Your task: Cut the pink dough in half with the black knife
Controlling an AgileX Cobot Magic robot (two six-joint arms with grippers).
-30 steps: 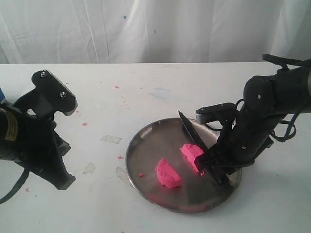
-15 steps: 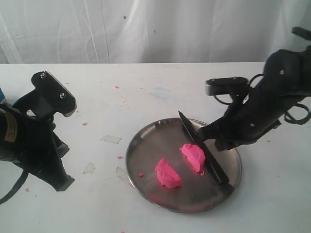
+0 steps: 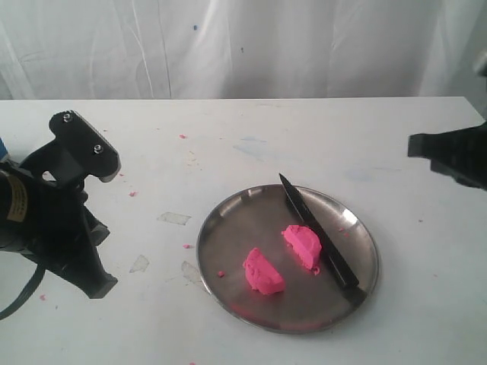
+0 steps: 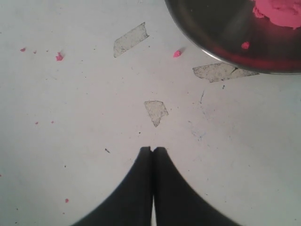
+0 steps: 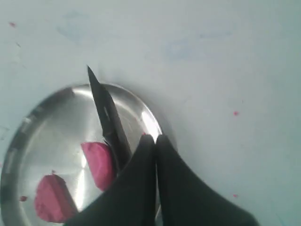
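- Since a second ago the right arm (image 3: 450,157) has let go of the black knife (image 3: 316,232), risen off the steel plate (image 3: 201,251) and drawn back to the right edge of the exterior view; the knife has stayed lying on the plate.
- At far left, the left gripper (image 4: 153,150) hangs low over the bare counter (image 3: 228,141), clear of the plate, its fingers pressed together on nothing.
- Between that gripper and the plate, scraps of clear tape (image 3: 173,218) are stuck to the counter, and tiny pink crumbs (image 3: 132,193) are scattered about.
- The plate sits right of centre on the counter.
- The pink dough lies on the plate cut in two, with a gap between the pieces: the left half (image 3: 262,271) nearer the front, the right half (image 3: 303,245) near the middle.
- The knife rests flat right against the right half's right side, its point out over the far rim and its handle at the near right rim.
- The right gripper (image 5: 154,139) is off above the plate's right side, pressed together and empty.
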